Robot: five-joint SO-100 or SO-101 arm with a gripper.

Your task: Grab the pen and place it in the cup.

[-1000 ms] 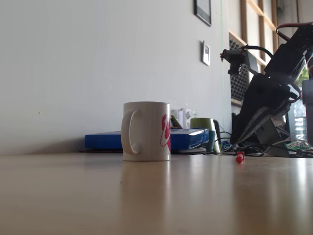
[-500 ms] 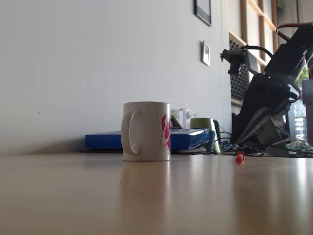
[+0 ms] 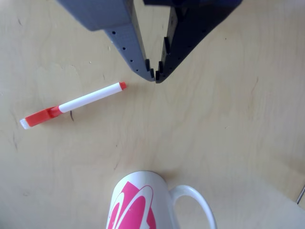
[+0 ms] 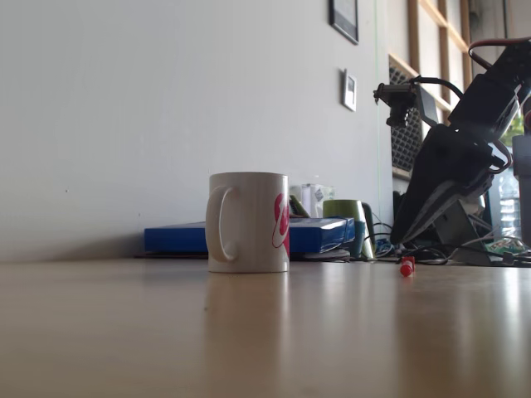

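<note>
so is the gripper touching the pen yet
Apart. In the other view, bare table lies between the gripper tips and the pen red tip.

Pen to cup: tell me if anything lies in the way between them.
Nothing visible does. In the other view the pen lies flat on bare table, and only open wood separates it from the cup. The gripper hangs beside the pen's red tip.

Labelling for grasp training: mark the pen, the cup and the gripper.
pen (image 3: 90, 98): other view, middle of white barrel.
cup (image 4: 249, 222): fixed view, side wall.
gripper (image 3: 155, 76): other view, between nearly touching fingertips.
</note>
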